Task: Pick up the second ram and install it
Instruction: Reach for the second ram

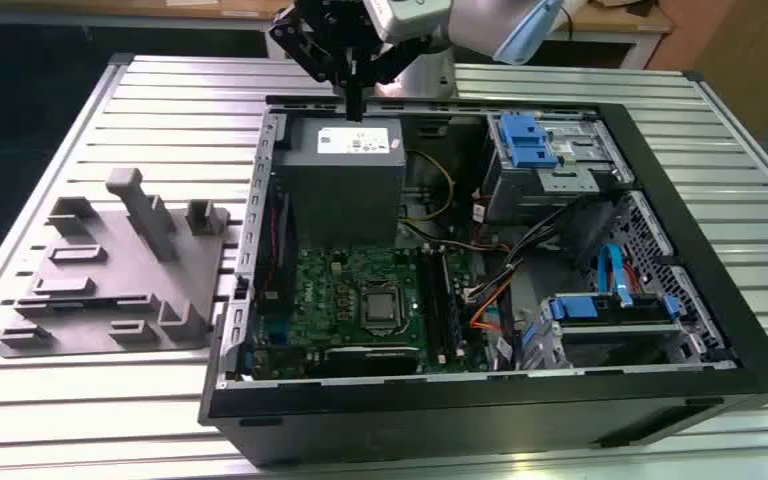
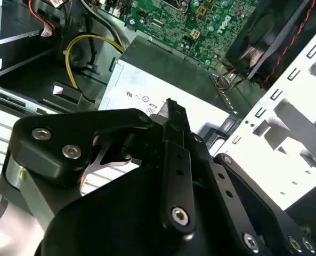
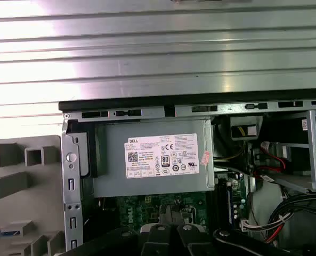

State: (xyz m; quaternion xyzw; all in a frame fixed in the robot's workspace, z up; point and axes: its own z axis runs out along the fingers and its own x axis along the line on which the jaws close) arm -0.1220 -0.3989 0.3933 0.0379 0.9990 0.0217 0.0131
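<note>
Pincer [image 1: 353,110] closed, hovering above power supply [image 1: 341,180] (grey, labelled)

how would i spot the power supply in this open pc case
Find the open black computer case on the slatted table. At the end nearest the robot's hand sits the power supply: a plain grey box with a white label, unlike the green motherboard beside it.

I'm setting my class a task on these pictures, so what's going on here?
A robot arm's gripper hangs just above the grey power supply inside an open computer case on a slatted metal table. The green motherboard next to the power supply is not being touched. The gripper holds no memory stick.
</note>
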